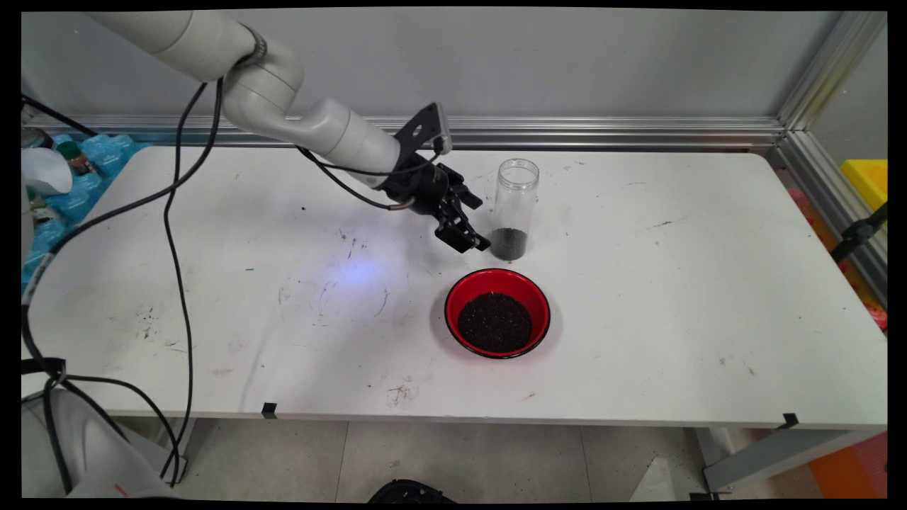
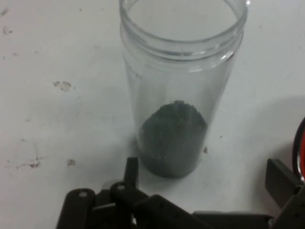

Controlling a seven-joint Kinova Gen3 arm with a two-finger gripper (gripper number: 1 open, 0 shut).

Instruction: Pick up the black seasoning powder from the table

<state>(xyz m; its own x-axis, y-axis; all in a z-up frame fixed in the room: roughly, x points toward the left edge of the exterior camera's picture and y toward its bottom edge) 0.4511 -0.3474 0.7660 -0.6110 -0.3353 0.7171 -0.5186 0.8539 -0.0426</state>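
A clear glass jar (image 1: 516, 202) stands upright and lidless on the white table (image 1: 673, 283), with a little dark grainy stuff at its bottom. My gripper (image 1: 478, 224) is open just left of it, low over the table, its fingers pointing at the jar's lower part without touching it. In the hand view the jar (image 2: 178, 95) fills the middle, and my gripper (image 2: 205, 174) has one fingertip (image 2: 131, 168) on the left and the other on the right of the jar's base. A red bowl (image 1: 454, 301) holding dark grains (image 1: 494, 323) sits just in front of the jar.
Black cables (image 1: 177, 269) hang from the arm over the table's left side. Bottles and blue packs (image 1: 85, 170) lie off the left edge. An aluminium rail (image 1: 602, 131) runs along the back, and a yellow box (image 1: 868, 177) sits beyond the right edge.
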